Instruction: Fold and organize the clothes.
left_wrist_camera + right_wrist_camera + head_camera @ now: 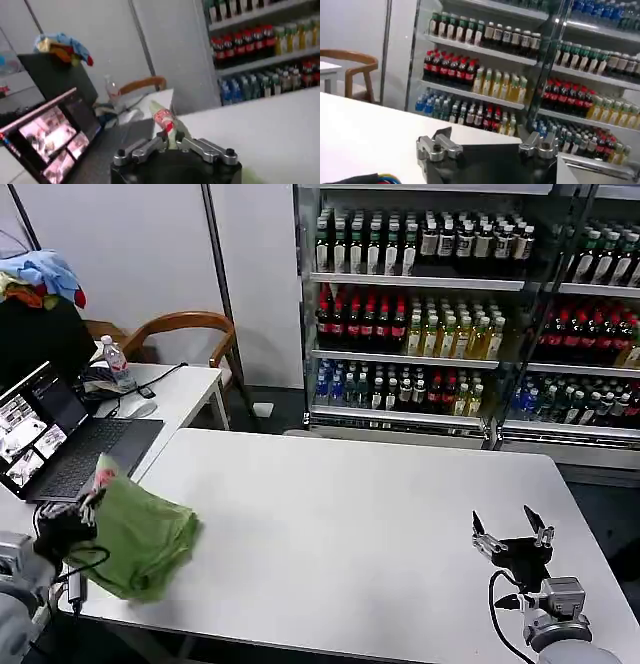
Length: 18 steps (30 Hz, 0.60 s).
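In the head view, the polo shirt (pixel 145 534) sat bunched at the lower left of the white table (pixel 350 524), a fold pinched in the closed jaws of the left gripper (pixel 88 506). The right gripper (pixel 513 532) waited lower right, jaws spread and empty.

The left wrist view showed the jaws clamped on printed fabric.

The right wrist view showed parted jaws.

Seemingly the shirt was only being brought on; spreading it flat should come next.

Head camera looks down over the table (pixel 350 514); wrist cameras (low, close) face the shelves (pixel 520 55).
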### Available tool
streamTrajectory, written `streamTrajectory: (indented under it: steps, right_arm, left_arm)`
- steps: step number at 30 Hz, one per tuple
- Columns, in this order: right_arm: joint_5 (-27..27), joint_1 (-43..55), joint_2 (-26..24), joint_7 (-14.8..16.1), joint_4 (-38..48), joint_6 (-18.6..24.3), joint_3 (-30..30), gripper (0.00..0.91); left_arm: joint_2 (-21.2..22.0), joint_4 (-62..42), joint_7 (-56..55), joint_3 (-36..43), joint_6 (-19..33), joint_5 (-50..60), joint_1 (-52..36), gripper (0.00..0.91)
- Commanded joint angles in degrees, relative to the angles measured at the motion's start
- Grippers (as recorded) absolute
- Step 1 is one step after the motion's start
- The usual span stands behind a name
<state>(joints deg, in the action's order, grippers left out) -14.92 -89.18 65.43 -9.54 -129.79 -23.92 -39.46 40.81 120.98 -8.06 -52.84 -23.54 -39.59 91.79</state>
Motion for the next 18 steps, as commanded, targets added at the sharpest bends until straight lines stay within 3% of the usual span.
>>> streamTrajectory:
  steps: [1, 3, 7, 11, 18]
  right_arm:
    - [0.55, -3.85, 0.37, -0.03, -0.1, 1.0, -3.24, 0.907]
    - [0.55, -5.11, 0.2, 0.0, 0.22, 0.89, -5.05, 0.907]
    - [0.39, -8.67, 0.47, 0.02, -0.63, 1.2, -9.16, 0.907]
    - [0.38, -9.19, 0.49, 0.02, -0.39, 0.6, -10.09, 0.907]
    - [0.34, -8.79, 0.49, 0.08, 0.48, 0.18, -10.74, 0.907]
  left_arm:
    - [18.02, 20.11, -5.84, 41.61, -3.3, 18.48, -1.1, 0.04]
    - [22.46, 15.67, -5.53, 54.34, -1.15, 24.6, -2.31, 0.04]
    - [28.71, 7.57, -6.08, 66.1, 0.9, 29.28, -7.42, 0.04]
    - [32.82, 3.57, -6.56, 65.38, 0.39, 25.05, -16.94, 0.05]
    - [33.56, -2.32, -9.44, 61.3, -0.55, 17.47, -27.04, 0.04]
